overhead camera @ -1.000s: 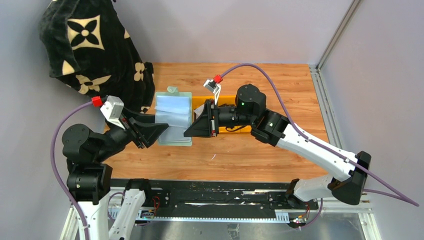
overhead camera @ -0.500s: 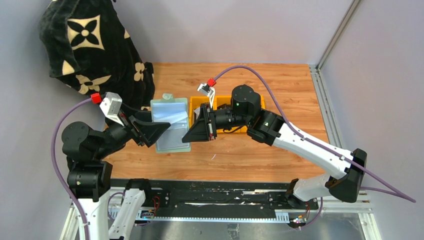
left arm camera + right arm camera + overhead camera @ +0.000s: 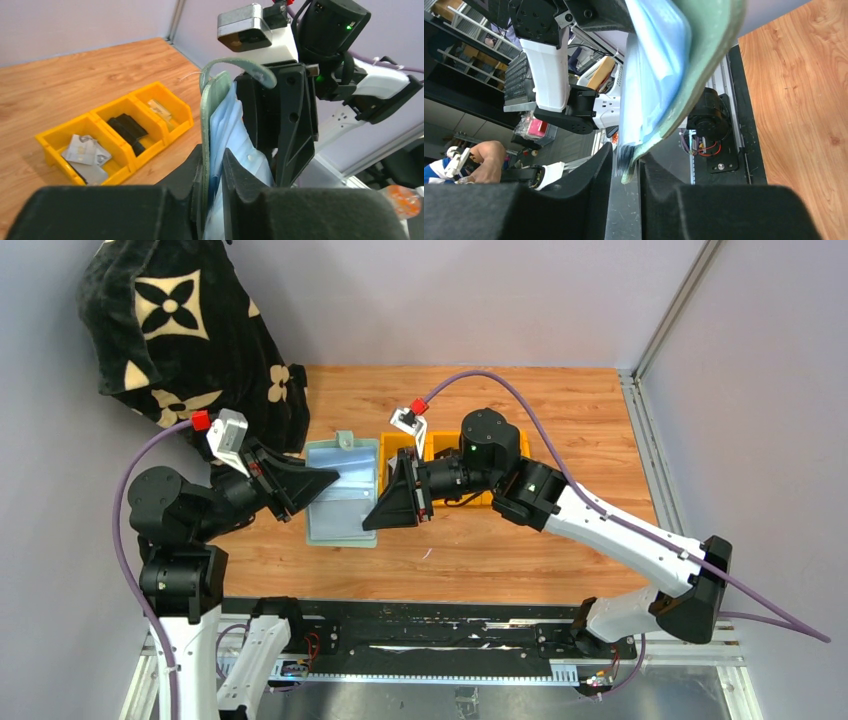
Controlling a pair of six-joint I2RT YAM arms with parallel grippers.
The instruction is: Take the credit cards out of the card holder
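- Top external view. The left gripper (image 3: 330,480) and the right gripper (image 3: 372,520) point at each other across the card holder (image 3: 340,510). The holder is spread open between their tips, with its closure tab (image 3: 343,436) on the far edge. The left gripper's tips sit over the holder's middle and the right gripper's tips on its right edge. Under the right gripper's wrist, a row of yellow bins (image 3: 390,446) stands on the wooden table (image 3: 560,400). A black patterned cloth (image 3: 170,320) hangs behind the left arm.
- Left wrist view. The fingers (image 3: 240,180) are pressed together on the card holder (image 3: 216,115), pinching its sage-green cover and grey-blue pockets. The holder runs straight ahead from the fingertips, and the tab curls over its far end. The right gripper stands directly beyond it, against the holder's far side. To the left of the fingers, the bin compartment nearest the gripper holds grey credit cards (image 3: 86,151). The middle compartment holds a black wallet-like item (image 3: 127,131), and the farthest holds a tan card (image 3: 159,109).
- Right wrist view. The right gripper's two fingers (image 3: 589,190) are closed to a narrow slot. The holder's near edge (image 3: 626,160), green cover and blue pockets together, is nipped in that slot. The rest of the holder extends ahead of the tips. Whether any cards sit in its pockets cannot be told.
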